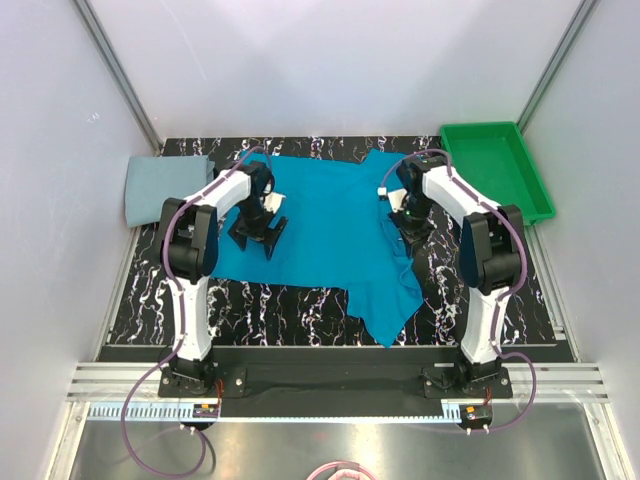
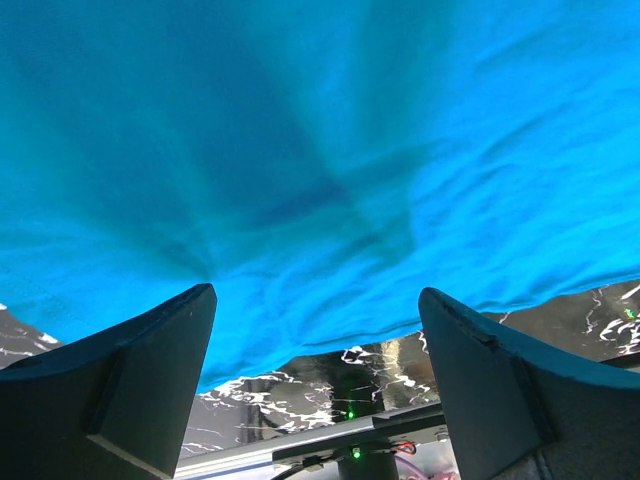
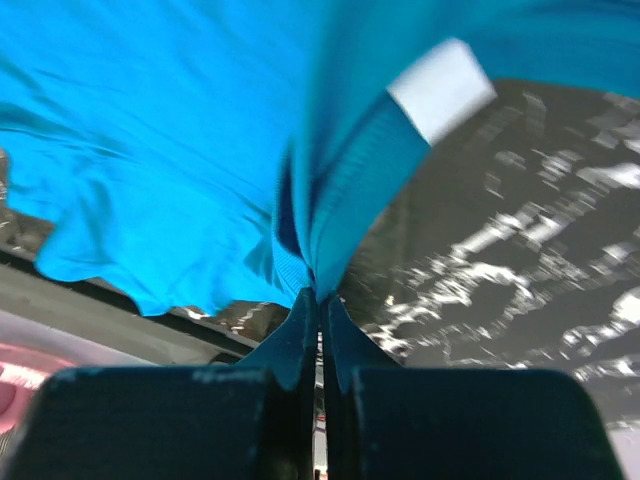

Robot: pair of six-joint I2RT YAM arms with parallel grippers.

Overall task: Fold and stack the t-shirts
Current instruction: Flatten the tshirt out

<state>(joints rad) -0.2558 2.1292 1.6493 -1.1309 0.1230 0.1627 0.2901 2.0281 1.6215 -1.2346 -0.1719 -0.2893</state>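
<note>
Right gripper pinched shut on the ribbed edge of the soft teal-blue t-shirt, white tag beside it. Left gripper spread wide over wrinkled cloth. Shirt sprawls across black marbled table; folded grey-blue t-shirt far-left, green plastic tray far-right.

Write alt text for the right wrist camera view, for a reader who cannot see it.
The right gripper, seen from close behind, is shut on a fold of the teal-blue t-shirt, which spreads across the upper left. A white tag shows on the cloth at upper right, above the black, white-veined table.
</note>
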